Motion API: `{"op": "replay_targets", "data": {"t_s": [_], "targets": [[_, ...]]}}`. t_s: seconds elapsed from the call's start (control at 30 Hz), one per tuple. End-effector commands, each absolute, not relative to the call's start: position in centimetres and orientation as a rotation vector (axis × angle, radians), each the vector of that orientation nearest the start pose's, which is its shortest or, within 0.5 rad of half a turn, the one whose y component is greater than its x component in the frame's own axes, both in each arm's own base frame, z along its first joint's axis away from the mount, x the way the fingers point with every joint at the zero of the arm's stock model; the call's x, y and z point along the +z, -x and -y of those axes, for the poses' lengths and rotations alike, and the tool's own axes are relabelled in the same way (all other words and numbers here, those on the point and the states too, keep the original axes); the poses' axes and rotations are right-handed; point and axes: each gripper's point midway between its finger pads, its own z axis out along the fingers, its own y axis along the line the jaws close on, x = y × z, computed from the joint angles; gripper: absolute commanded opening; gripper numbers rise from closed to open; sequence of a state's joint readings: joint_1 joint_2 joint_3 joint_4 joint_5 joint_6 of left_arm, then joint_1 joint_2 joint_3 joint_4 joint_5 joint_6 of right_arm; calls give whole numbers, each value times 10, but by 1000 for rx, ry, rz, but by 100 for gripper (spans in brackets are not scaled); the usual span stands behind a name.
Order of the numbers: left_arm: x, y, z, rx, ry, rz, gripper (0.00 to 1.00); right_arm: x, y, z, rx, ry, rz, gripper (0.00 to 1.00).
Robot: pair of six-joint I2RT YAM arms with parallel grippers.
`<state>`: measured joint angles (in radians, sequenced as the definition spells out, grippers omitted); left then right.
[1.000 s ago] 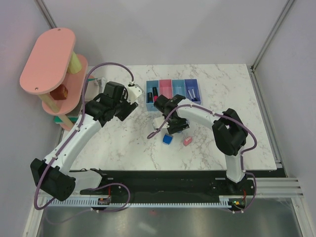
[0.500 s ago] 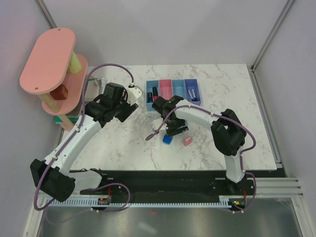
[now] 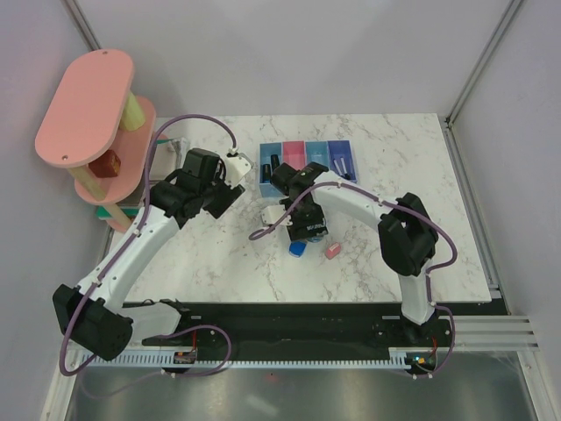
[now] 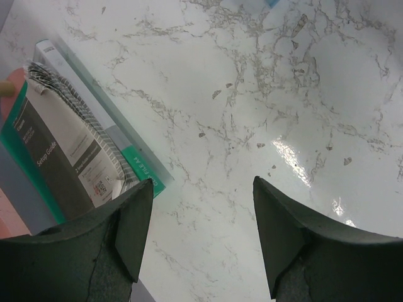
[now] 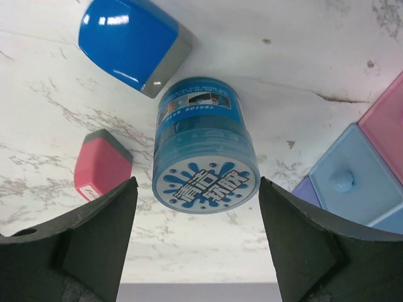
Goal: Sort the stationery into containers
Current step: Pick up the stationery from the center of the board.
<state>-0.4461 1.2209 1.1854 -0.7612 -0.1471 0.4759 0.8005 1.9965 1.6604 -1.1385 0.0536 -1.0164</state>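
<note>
Overhead view, two close wrist views facing table (image 4: 252, 94)

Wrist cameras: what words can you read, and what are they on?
"Setup Guide": on the white booklet.
"清洁软胶", as far as it can be made out: on the end cap of the round blue jar.
The booklet's small print, the tab of the green folder and the label on the jar's side: too small to read.

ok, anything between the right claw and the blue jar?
Nothing visible. The right claw is open with the blue jar between its jaws, a gap on each side. The blue wedge block lies by the jar's far end and the pink eraser off to one side, neither in between.
</note>
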Motion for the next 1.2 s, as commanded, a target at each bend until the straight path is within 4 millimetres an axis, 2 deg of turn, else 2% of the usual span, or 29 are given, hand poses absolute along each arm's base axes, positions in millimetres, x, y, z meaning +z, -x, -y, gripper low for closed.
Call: {"op": "replay_targets", "data": {"t_s": [0.0, 0.17, 0.5, 0.67, 0.8, 0.87, 1.03, 1.17], "targets": [[220, -309, 99, 163, -940, -2122, 72, 80, -288, -257, 131, 2330, -1942, 84], [220, -309, 99, 164, -936, -2120, 72, 76, -285, -259, 311, 2253, -1996, 80], [222, -308, 97, 171, -929, -2121, 72, 67, -291, -252, 424, 2099, -2046, 77], [223, -308, 97, 171, -929, -2120, 72, 75, -294, -254, 460, 2020, -2050, 67], [222, -308, 97, 174, -934, -2123, 72, 100, -302, -263, 473, 1943, -2004, 56], [222, -307, 96, 174, -933, -2125, 72, 113, -306, -267, 477, 1909, -1982, 54], [221, -305, 96, 170, -929, -2125, 72, 151, -319, -275, 446, 1813, -1932, 53], [220, -305, 95, 177, -937, -2130, 72, 187, -345, -282, 340, 1738, -1857, 53]]}}
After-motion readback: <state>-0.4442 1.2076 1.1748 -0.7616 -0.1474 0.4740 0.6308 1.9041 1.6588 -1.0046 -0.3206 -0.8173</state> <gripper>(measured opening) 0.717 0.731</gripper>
